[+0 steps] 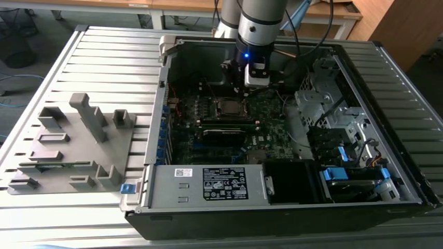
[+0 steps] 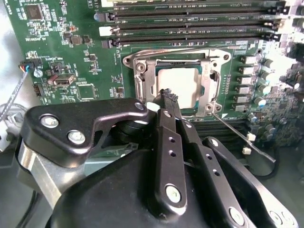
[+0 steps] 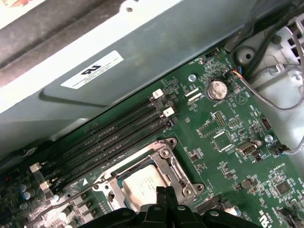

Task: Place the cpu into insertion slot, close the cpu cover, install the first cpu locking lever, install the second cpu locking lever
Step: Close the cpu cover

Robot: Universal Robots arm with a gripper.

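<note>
The cpu (image 2: 183, 85) lies in the insertion slot (image 1: 229, 107) on the green motherboard, its dull silver top showing through the window of the cpu cover (image 2: 212, 88), which lies flat over it. My gripper (image 2: 167, 96) is shut with nothing between its fingers, and its tips hover just over the cpu's near edge, as the first wrist view also shows for gripper (image 3: 165, 191) and cpu (image 3: 142, 183). One thin wire lever (image 2: 242, 135) sticks out at an angle from a socket corner. Another lever (image 2: 175, 48) runs along the socket side by the memory slots.
Long black memory slots (image 2: 190, 21) run beside the socket. The open case has a drive cage (image 1: 325, 111) on the exterior view's right and a power supply (image 1: 207, 184) at the front. A grey parts fixture (image 1: 69, 145) stands on the slatted table at the left.
</note>
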